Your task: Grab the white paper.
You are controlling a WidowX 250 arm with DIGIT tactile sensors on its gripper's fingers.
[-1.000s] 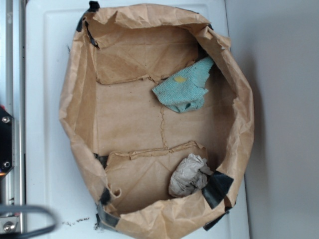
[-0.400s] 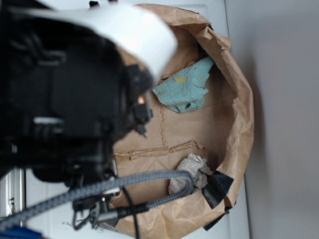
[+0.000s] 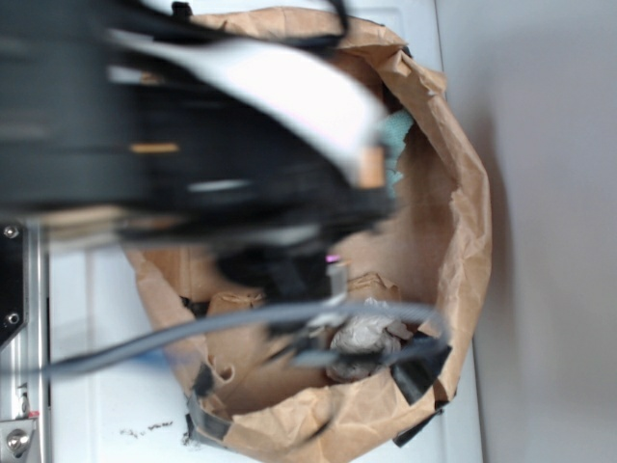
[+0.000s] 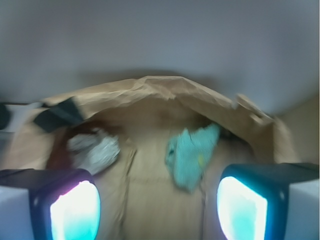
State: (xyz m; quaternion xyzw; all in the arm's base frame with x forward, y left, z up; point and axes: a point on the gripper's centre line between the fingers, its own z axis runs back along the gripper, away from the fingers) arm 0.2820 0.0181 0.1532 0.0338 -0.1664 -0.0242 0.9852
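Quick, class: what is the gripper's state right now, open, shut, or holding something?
Gripper: open and empty, its two fingers wide apart above the brown paper bag; the crumpled off-white paper ball lies loose inside, ungrasped.

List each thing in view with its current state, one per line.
white paper: crumpled into a ball, lying free on the bag floor.
teal cloth: rumpled, lying loose in the bag.
brown paper bag: open, sides rolled down.
gripper: open, empty, above the bag.
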